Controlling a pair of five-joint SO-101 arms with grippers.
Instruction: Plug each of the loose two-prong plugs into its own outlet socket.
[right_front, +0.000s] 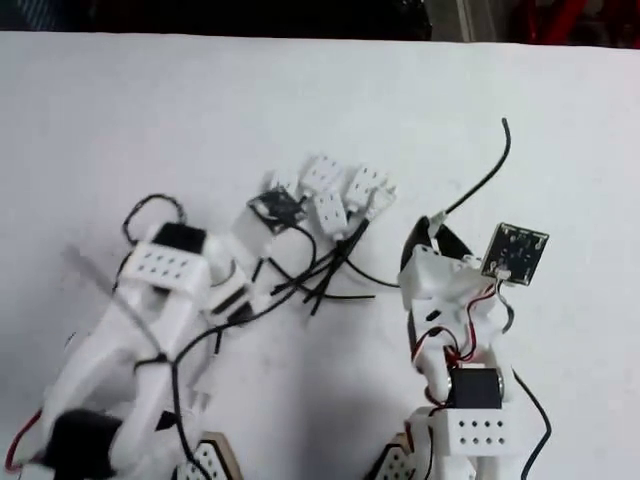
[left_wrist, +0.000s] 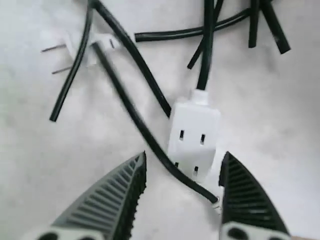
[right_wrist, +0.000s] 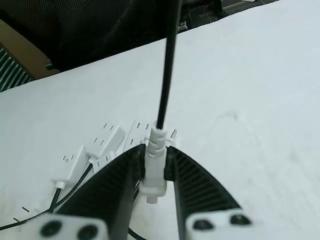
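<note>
Your right claw (right_wrist: 155, 156) grips a plug (right_wrist: 153, 175) — left claw (left_wrist: 184, 161) spread wide
The plug sits clamped between the right fingers, its black cord (right_wrist: 167, 65) running out past the tips; a white outlet socket (left_wrist: 192, 135) lies between your left claw's parted fingers, a loose plug (left_wrist: 75, 52) beyond

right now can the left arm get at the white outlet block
Probably yes: the left gripper is open on either side of the outlet block, though a black cord crosses its corner.
</note>
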